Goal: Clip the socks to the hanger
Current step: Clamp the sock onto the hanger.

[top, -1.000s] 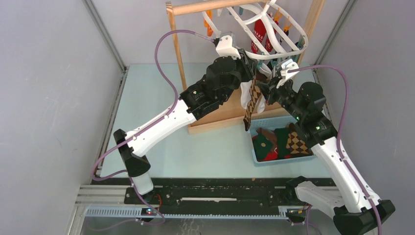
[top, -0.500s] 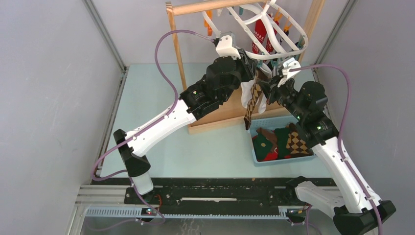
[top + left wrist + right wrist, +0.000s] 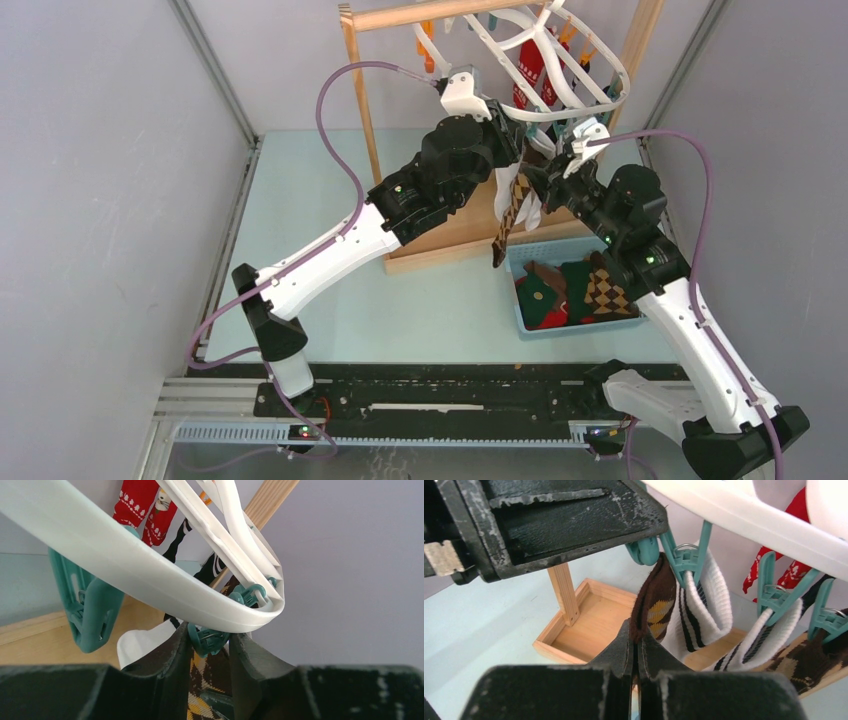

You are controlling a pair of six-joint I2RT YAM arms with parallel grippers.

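The white hanger [image 3: 560,62] hangs from the wooden rack, its rim crossing the left wrist view [image 3: 125,555]. My left gripper [image 3: 516,148] is shut on a teal clip [image 3: 210,640] under the rim, one finger on each side. My right gripper [image 3: 541,176] is shut on the cuff of a brown argyle sock [image 3: 508,212], holding it [image 3: 656,605] just below that clip [image 3: 644,550]. The sock's top [image 3: 210,680] shows between my left fingers. White socks with black stripes [image 3: 704,605] and red socks [image 3: 145,505] hang clipped nearby.
A blue bin [image 3: 525,318] at the right holds more socks, green, red and argyle. The wooden rack's base tray [image 3: 450,240] and left post [image 3: 362,110] stand right under and beside both arms. Other teal clips [image 3: 90,610] dangle close by.
My right gripper has moved slightly up and left with the argyle sock, whose hanging end has swung a little left. My left gripper has stayed on the clip.
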